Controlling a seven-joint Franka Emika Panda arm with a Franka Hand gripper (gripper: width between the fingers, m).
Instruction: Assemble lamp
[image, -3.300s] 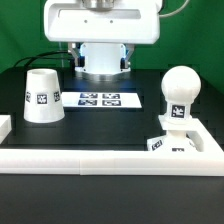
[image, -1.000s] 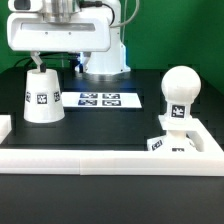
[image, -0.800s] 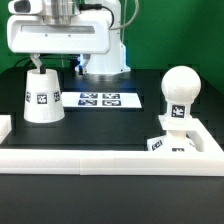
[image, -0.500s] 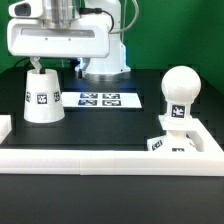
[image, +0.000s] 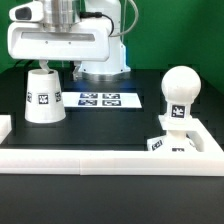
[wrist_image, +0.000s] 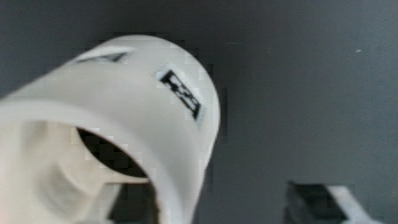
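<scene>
The white cone shade (image: 42, 97) stands narrow end up at the exterior view's left, with a tag on its side. My gripper (image: 58, 68) hangs right over its top with the jaws apart. In the wrist view the shade (wrist_image: 125, 120) fills the left part of the picture. One dark finger (wrist_image: 139, 205) shows at its open mouth and the other finger (wrist_image: 326, 200) stands outside the wall, the first pressing it. The ball-headed bulb (image: 180, 88) stands upright on the flat tagged base (image: 166, 144) at the exterior view's right.
The marker board (image: 100, 99) lies flat behind the middle of the black table. A long white rail (image: 100, 158) runs along the front and turns up at both ends, with the base set in its right corner.
My gripper came from the middle back to the exterior view's left over the shade. In the last second it has sunk a little lower onto the shade's top. The shade has shifted slightly to the right; the other parts have not moved.
</scene>
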